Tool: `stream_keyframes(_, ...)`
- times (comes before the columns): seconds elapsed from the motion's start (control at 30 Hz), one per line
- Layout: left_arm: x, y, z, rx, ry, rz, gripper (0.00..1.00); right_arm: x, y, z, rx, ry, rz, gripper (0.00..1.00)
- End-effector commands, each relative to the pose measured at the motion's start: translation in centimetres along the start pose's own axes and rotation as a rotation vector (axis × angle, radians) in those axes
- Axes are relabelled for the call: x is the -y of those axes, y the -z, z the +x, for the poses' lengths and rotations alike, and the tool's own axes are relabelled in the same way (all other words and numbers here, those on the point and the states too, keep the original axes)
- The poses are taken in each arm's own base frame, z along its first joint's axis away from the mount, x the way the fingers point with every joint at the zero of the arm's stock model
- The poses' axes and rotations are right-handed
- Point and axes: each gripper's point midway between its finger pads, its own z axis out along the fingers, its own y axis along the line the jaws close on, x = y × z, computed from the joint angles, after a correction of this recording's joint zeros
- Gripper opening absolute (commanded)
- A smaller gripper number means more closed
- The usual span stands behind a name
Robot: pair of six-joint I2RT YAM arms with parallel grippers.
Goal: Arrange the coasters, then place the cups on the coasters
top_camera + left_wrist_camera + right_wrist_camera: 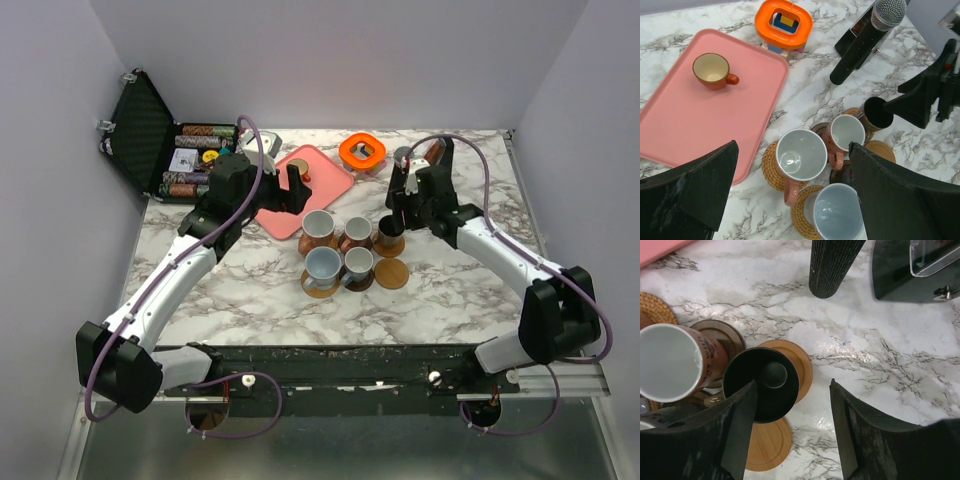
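Five cups stand in a cluster on coasters at mid-table: a grey and pink one (801,155) and a pale blue one (837,212) on woven coasters (771,167), a pinkish one (847,132), another partly hidden, and a black cup (761,385) on a tan coaster (799,365). One tan coaster (767,445) lies bare beside it. A small copper-orange cup (712,70) sits on the pink tray (700,125). My right gripper (792,430) hangs open just above the black cup, its left finger over the rim. My left gripper (792,155) is wide open above the tray's edge, holding nothing.
A black microphone (860,42) stands behind the cups, next to an orange ring-shaped object (783,20). An open black case of poker chips (165,150) stands at the back left. White walls close the table on three sides.
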Motion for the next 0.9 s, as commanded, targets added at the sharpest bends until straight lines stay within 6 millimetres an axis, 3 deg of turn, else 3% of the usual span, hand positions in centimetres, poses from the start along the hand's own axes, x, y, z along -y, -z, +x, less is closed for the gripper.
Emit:
stream_keyframes(0.0, -2.1, -1.2, 0.2, -0.005, 0.050, -0.106, 0.99, 0.0, 3.0, -2.8, 0.077, -0.015, -0.010, 0.68)
stream_keyframes(0.2, -6.7, -5.4, 0.1, -0.082, 0.102, -0.330, 0.96, 0.9, 7.4, -6.4, 0.175, -0.054, 0.031, 0.68)
stream_keyframes(0.37, -10.8, -9.9, 1.1, -0.071, 0.217, -0.387, 0.89, 1.0, 10.9, -8.2, 0.227, -0.077, 0.029, 0.68)
stream_keyframes(0.5, -13.9, -13.6, 1.6, -0.085, 0.249, -0.454, 0.78, 0.8, 13.2, -8.5, 0.276, -0.075, 0.003, 0.67)
stream_keyframes(0.63, -15.7, -17.0, 1.7, -0.084, 0.256, -0.480, 0.75, 0.7, 14.7, -7.9, 0.302, -0.067, -0.008, 0.67)
stream_keyframes(0.87, -20.1, -20.1, 4.1, -0.140, 0.255, -0.588, 0.69, 0.8, 15.9, -6.8, 0.320, -0.070, -0.007, 0.67)
